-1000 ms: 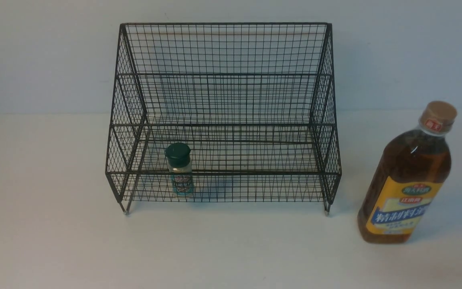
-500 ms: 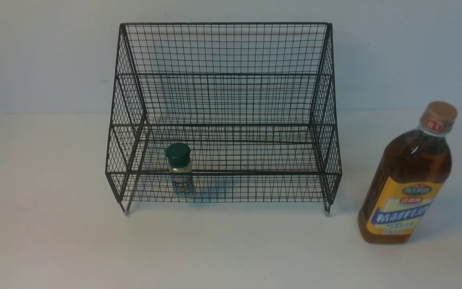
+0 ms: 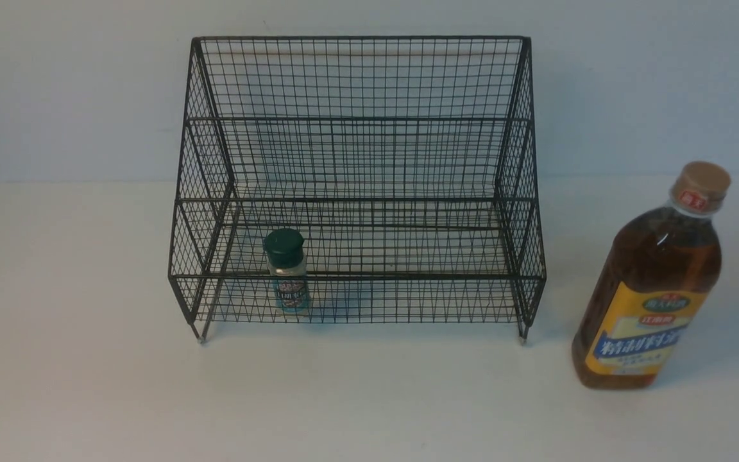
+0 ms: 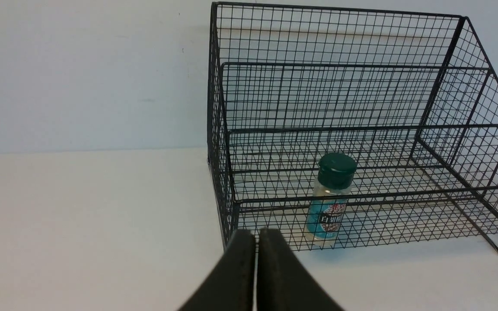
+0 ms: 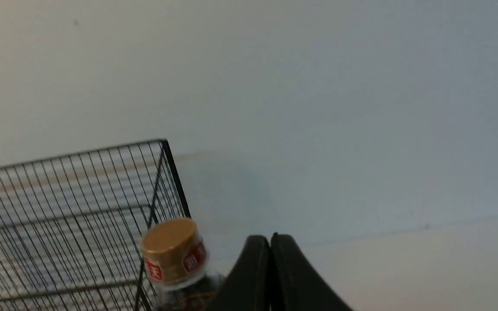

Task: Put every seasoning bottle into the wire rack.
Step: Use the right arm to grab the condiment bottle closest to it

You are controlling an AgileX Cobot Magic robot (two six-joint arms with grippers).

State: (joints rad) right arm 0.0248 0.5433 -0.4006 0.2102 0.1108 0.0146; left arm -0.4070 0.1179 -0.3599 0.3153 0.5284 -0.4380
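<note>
Shaker jar inside wire rack lower tier; amber bottle outside, right.

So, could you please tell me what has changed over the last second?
The left tool, shut and empty, slid out of the front view past its left edge. The shaker jar on the lower tier of the wire rack and the amber bottle to its right stayed put.

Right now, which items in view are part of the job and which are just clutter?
Job: small shaker jar, in the wire rack; tall amber bottle, standing on the table right of the rack.
Stray: nothing seen besides table and wall.
</note>
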